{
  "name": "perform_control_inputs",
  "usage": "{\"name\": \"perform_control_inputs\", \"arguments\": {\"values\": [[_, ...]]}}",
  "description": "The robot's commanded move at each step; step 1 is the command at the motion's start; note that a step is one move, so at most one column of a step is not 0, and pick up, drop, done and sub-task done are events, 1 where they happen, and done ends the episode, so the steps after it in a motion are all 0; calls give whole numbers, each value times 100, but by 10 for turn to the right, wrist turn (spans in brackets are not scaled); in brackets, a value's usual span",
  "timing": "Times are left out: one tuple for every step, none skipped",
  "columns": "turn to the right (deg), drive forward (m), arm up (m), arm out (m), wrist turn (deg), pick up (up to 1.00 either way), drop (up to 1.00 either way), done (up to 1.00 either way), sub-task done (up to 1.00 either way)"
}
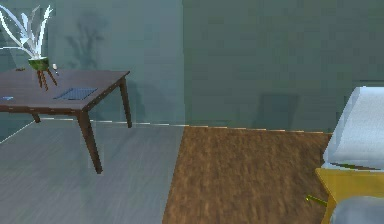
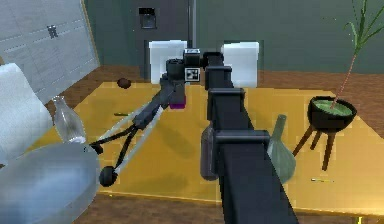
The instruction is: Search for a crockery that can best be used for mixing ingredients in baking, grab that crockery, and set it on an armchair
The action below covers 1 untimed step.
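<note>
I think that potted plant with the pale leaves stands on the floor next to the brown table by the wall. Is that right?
Not quite. The potted plant with the pale leaves stands on top of the brown table by the wall, not on the floor next to it. The forward view shows this.

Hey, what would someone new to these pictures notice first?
Most striking is the dark arm rising up the middle of the arm side view over a bright yellow table, with a potted plant on a stand at its right. In the forward view, a dark wooden table at the left bears a pale-leaved plant.
</note>
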Motion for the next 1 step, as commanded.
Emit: {"name": "perform_control_inputs", "arguments": {"values": [[0, 0, 0, -32, 0, 0, 0, 0, 0]]}}
